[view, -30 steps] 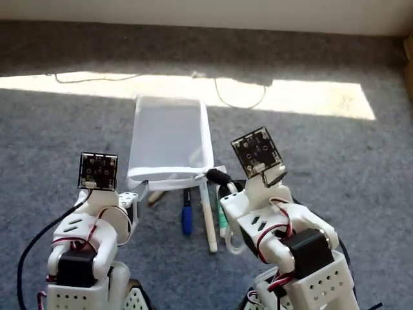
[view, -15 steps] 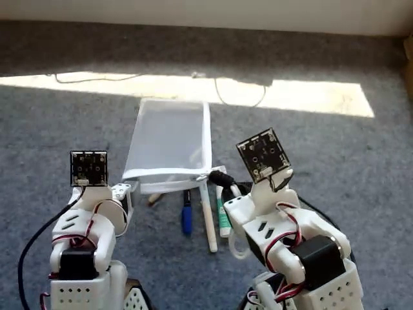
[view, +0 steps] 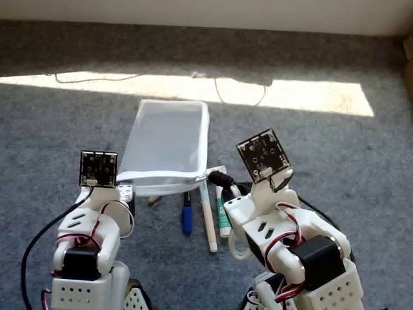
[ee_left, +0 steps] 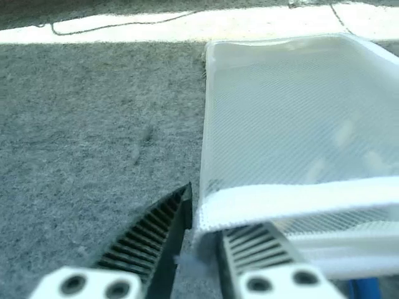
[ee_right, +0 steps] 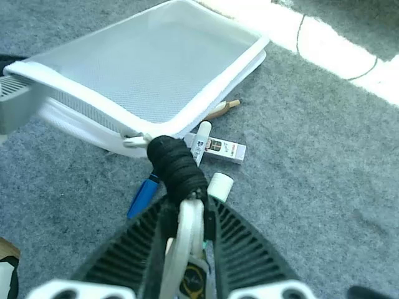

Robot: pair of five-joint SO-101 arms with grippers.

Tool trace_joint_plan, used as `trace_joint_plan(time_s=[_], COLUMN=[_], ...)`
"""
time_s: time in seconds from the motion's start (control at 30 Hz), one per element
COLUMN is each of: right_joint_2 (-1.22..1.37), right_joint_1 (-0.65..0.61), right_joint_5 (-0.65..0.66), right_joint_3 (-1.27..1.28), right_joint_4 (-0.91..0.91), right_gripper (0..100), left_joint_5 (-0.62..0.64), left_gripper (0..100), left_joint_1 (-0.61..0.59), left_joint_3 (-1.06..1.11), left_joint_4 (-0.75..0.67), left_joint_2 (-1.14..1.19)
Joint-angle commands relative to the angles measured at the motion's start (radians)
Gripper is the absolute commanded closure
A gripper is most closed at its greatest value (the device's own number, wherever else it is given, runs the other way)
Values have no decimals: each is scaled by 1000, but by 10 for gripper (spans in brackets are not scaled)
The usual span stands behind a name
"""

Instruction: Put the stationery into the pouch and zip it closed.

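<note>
Left gripper (ee_left: pixel 202 215): pinched shut on the pouch's near-left corner, that edge held raised.
Pouch (view: pixel 166 139): one flat rectangle of white mesh with a white fabric zip border, lying on the grey carpet (view: pixel 335 168) between the arms.
Loose stationery: four pieces just near of the pouch: one wooden stub (view: pixel 153 199), one blue pen (view: pixel 186 216), one long cream marker (view: pixel 208 223), one green-and-white glue stick.
Right gripper (ee_right: pixel 187 208): closed on a white cord (ee_right: pixel 187 240) whose black wrapped end sits at the pouch's near-right corner.

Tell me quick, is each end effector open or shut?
Left end effector: shut on the corner of the pouch rim.
Right end effector: shut on a white cord with a black end.
</note>
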Motion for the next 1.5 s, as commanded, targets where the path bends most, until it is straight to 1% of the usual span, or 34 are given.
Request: trace_joint_plan(time_s=[0.0,0.03,0.13,0.23,0.3,0.37,0.57,0.8,0.93,1.13,1.33,1.47], right_joint_2=[-13,-13,-13,-13,-13,-13,-13,-12,-12,-12,-12,-12], right_joint_1=[-8,-7,-4,-2,-2,5,125,147,147,154,269,298], right_joint_5=[-9,-9,-8,-12,-12,-12,-8,-8,-9,-9,-12,-12], right_joint_3=[-67,-70,-73,-73,-73,-73,-65,-28,36,119,170,194], right_joint_4=[21,30,50,54,54,54,45,-33,-90,-162,-243,-278], right_gripper=[992,992,987,925,877,852,850,850,850,850,850,850], left_joint_5=[2,2,2,0,-20,-29,-34,-34,-34,-31,-23,51], left_gripper=[995,992,994,994,994,994,994,994,994,994,994,994], left_joint_1=[21,19,21,24,27,27,27,27,27,27,27,28], left_joint_3=[-76,-97,-179,-260,-294,-320,-380,-447,-521,-702,-835,-905], left_joint_4=[-14,-5,97,161,178,180,216,259,270,302,316,315], left_joint_2=[-12,-12,-12,-2,-1,1,2,22,179,421,575,687])
